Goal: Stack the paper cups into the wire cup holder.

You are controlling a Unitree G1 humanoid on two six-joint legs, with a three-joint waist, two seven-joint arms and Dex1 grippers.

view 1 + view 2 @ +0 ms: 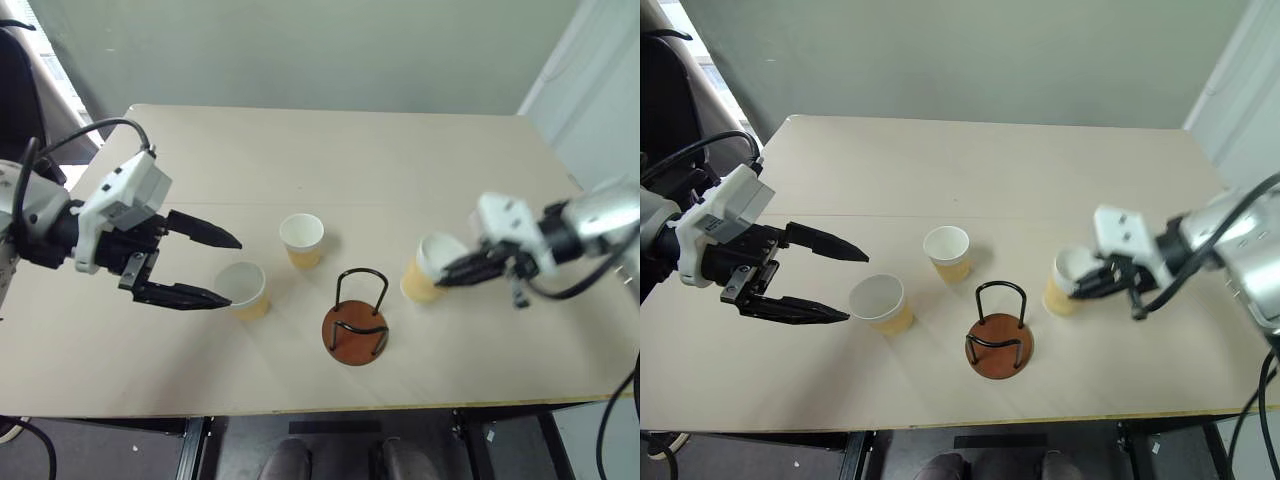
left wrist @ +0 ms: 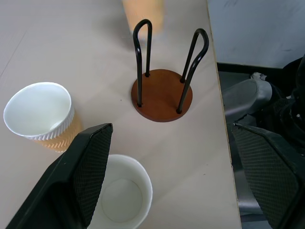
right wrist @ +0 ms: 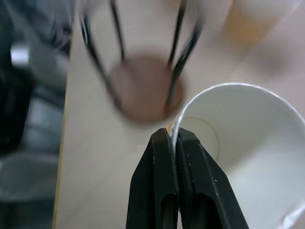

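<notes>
- Cups: two on the table [image 1: 300, 140]; the right cup [image 1: 428, 268] is held tilted in the air just right of the holder [image 1: 356, 322], the middle cup [image 1: 302, 240] stands upright behind and left of the holder, and the left cup [image 1: 243, 290] stands upright further left
- Right claw [image 1: 452, 276] is shut on the right cup's rim, one finger inside and one outside the wall; the right wrist view shows the pinch plainly
- Left claw [image 1: 215, 270] is wide open and holds nothing; it hangs just beside the left cup, with its lower finger close by that cup's rim
- Holder is empty, its wire loops upright on the wooden base, with no cup in it yet
- Step in hand, as I judge it: carrying the first cup to the holder, with the grasp made and the cup apparently tipping up off the table
- Next move calls for bringing the cup over the loops, turning it upright, lowering it between the wires onto the base, then letting go; a thin rim pinch may let the cup swing or slip
</notes>
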